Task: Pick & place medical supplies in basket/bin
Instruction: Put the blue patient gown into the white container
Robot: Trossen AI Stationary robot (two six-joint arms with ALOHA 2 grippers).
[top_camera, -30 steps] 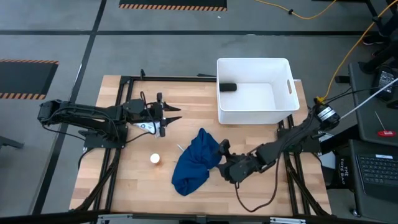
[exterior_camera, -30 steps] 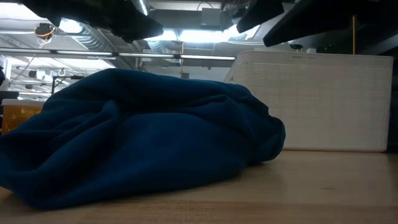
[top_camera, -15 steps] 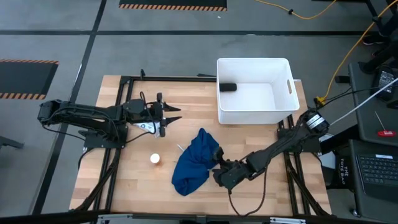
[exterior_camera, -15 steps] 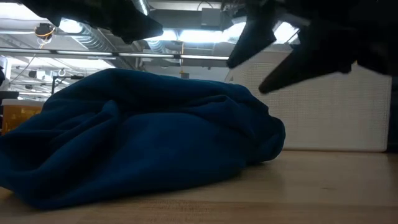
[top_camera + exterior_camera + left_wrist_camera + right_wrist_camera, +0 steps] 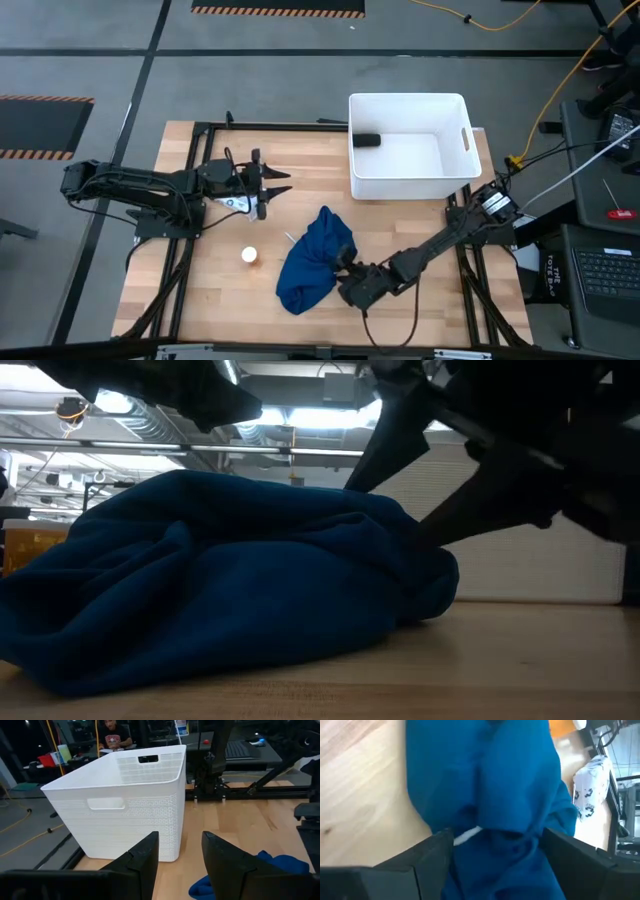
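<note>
The dark-blue cloth (image 5: 310, 262) lies crumpled on the table's near middle, filling the low view (image 5: 220, 580). My right gripper (image 5: 342, 274) is open, and in its wrist view (image 5: 495, 855) the fingers stand on either side of the cloth's right end. The white bin (image 5: 410, 145) stands at the far right with the black cylinder (image 5: 365, 140) inside it. The white-orange round item (image 5: 249, 256) rests on the table left of the cloth. My left gripper (image 5: 285, 183) hovers open at the left, pointing at the bin (image 5: 120, 805). A white packet with dark marks (image 5: 592, 782) shows beyond the cloth. My right gripper comes at the cloth's right end (image 5: 425, 555) slanting down from the table's right, one open finger (image 5: 427, 857) on each side of a bunch of folds. Whether the fingers touch the cloth, I cannot tell. The cloth lies on the table.
A dark frame (image 5: 200, 130) runs along the table's edges. A thin white strip (image 5: 467, 836) shows at a fold of the cloth. Bare wood lies between the cloth and the bin (image 5: 310, 170). A person sits in the room beyond the bin (image 5: 112, 732).
My right gripper has come down and toward the table's near-left, onto the cloth's right end, rolling a little and staying open. The cloth has kept its shape and place.
</note>
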